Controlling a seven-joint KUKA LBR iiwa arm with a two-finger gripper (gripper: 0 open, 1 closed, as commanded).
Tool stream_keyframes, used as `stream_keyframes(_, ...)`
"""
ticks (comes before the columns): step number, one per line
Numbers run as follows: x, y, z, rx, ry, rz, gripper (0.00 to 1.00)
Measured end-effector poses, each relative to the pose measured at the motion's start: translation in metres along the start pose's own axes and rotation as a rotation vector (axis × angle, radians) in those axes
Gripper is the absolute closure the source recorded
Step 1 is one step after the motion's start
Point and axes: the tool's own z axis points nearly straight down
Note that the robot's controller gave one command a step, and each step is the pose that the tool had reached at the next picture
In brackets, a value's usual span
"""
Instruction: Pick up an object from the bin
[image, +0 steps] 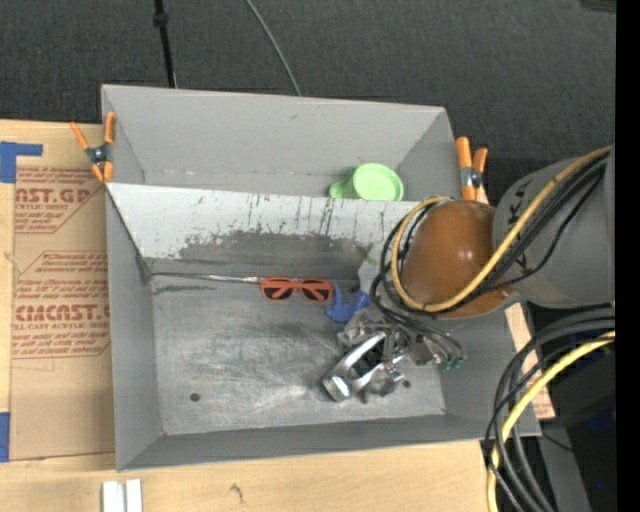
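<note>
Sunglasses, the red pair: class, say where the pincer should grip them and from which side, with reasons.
Probably the bridge of the sunglasses, from straight above, closing front to back. They lie flat, long axis left to right, so the frame is narrowest there; the blue thing crowds the right end.

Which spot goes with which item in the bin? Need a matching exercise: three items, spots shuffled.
Things in the grey metal bin:
1. round light-green plastic lid
2. red-orange plastic sunglasses
3. small blue plastic piece

Spots:
A. on the floor, right of the middle
B. high against the far wall, toward the right
C. middle of the floor, at the foot of the far slope

Pairs: 1-B, 2-C, 3-A.
</note>
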Motion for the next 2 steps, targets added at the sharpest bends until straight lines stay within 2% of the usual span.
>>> stream_keyframes(2,0.003,0.001,-0.017,-0.003,0.012,0.0,1.0)
